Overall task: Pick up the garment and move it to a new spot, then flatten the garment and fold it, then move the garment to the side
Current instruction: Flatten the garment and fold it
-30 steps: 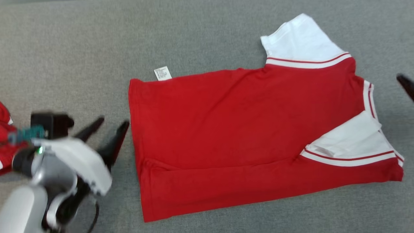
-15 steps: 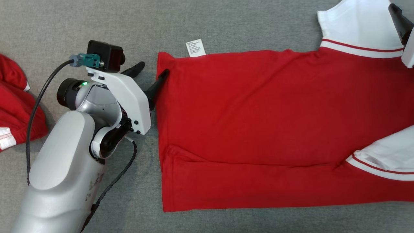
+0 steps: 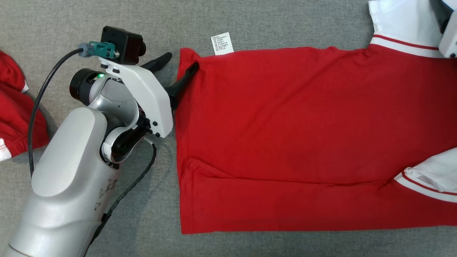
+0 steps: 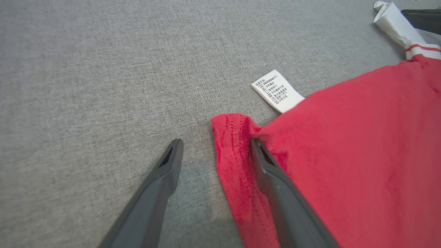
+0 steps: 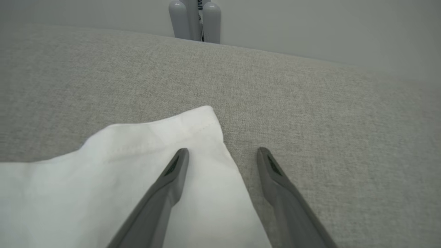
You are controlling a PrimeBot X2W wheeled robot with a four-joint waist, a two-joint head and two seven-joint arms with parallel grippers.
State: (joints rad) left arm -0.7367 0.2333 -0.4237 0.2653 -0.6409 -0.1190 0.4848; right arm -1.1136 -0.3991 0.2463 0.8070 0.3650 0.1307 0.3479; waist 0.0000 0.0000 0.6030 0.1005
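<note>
**Fig.** Both arms at the far edge of the garment (image 3: 285, 142), which lies spread on the grey bench (image 3: 250, 21), red body filling centre and right of head view, hem twd. the robot's left.

(a) L. arm: pale forearm (image 3: 68, 178) rises from lower left of head view, wrist bent so the left claw (image 3: 181, 60) points up and to the right at the hem's far corner. Claw spread wide, gripping nothing. Outer finger (image 4: 162, 182) over bare bench; inner finger (image 4: 275, 186) lies over red cloth, tip at a small pucker. The hem corner sits betw. the two.

(b) R. arm: right claw (image 5: 223, 150) also wide apart, empty, straddling the edge of the white sleeve (image 5: 155, 155). One finger over white cloth, the other over bare bench; contact cannot be told.

(c) White care label (image 3: 222, 43) sticks out past the far edge, just beside the left claw. Second white sleeve (image 3: 432, 175) lies on the red body, lower right.

(d) Another red cloth (image 3: 14, 107) at the left edge, well apart.
</note>
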